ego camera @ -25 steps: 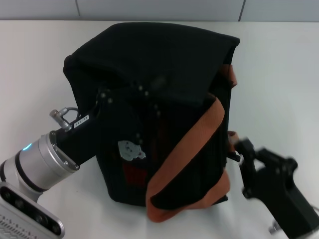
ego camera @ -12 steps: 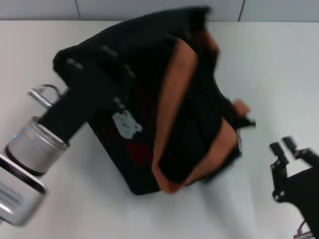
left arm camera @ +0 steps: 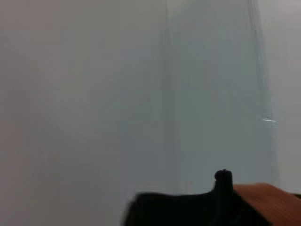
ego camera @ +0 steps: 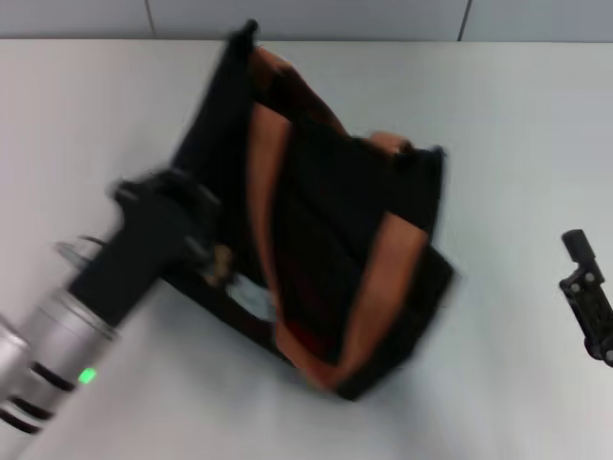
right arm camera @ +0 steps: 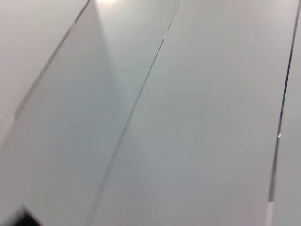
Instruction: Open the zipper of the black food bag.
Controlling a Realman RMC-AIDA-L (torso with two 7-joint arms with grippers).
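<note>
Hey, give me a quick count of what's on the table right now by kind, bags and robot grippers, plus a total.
Black food bag: 1, tipped over, orange-brown straps showing
Robot grippers: 2, left gripper at the bag, right gripper off to the side, apart from it
Total: 3

The left arm reaches in from the near left, pointing up and to the right. Its silver wrist shows a small green light. Its black left hand [ego camera: 168, 206] is blurry, so its fingers are hard to see. The right hand [ego camera: 584, 287] sits at the far right edge, only partly showing.
</note>
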